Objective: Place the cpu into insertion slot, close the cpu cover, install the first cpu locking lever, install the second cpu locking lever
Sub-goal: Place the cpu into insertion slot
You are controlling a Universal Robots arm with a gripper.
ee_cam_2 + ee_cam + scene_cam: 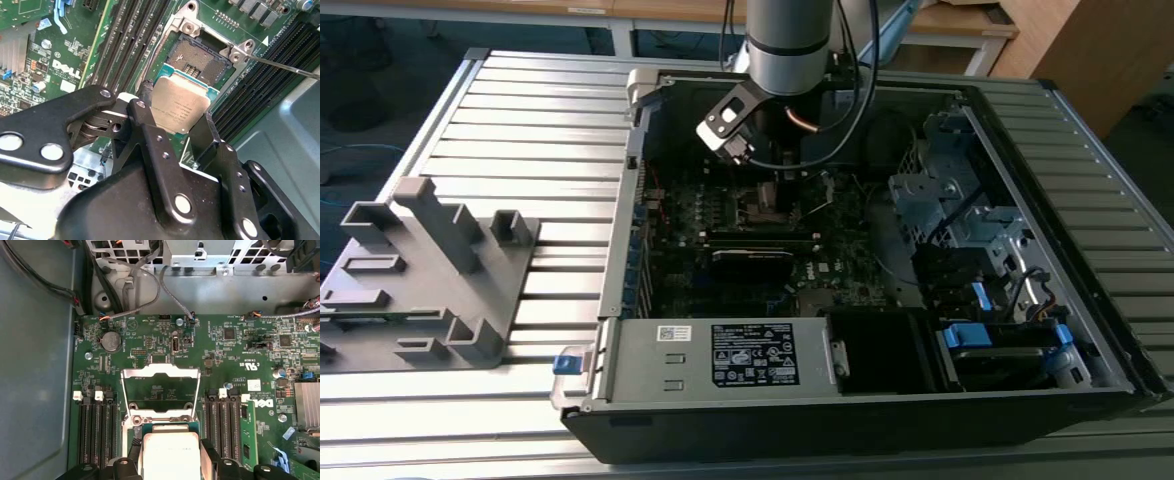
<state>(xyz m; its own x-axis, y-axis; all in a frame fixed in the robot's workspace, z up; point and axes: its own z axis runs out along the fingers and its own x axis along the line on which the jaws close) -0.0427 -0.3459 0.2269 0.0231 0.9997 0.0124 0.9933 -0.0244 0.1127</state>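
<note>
Gripper [176,111] is part open on the cpu [180,105]. One finger [146,92] presses on each of two opposite edges, and the silver top faces up toward the wrist. The first wrist view shows the same grip: gripper [170,460] w/ the cpu [170,455] btwn the black fingers.

Just ahead of the fingertips lies the slot [199,59], its dark pin field mostly bare. The cpu covers the edge of the slot nearest the gripper and is not seated in it. Whether the cpu's lower edge touches the slot frame is hard to tell from these angles; prob. just above it.

Beyond the slot, farther from the gripper, the cover [161,371] stands flipped back on its hinge, the board showing thru its window. A thin lever [280,66] runs off from a corner of the slot frame, out over the memory slots [95,435]. These are long and black and flank the gripper on both sides.

In the exterior view the arm [790,40] reaches down into the open computer case [854,420], w/ the gripper [774,170] low over the board [720,270]. The case lies on a slatted table [520,110]. A grey fixture [427,270] sits well apart from the gripper, at the exterior view's left.
</note>
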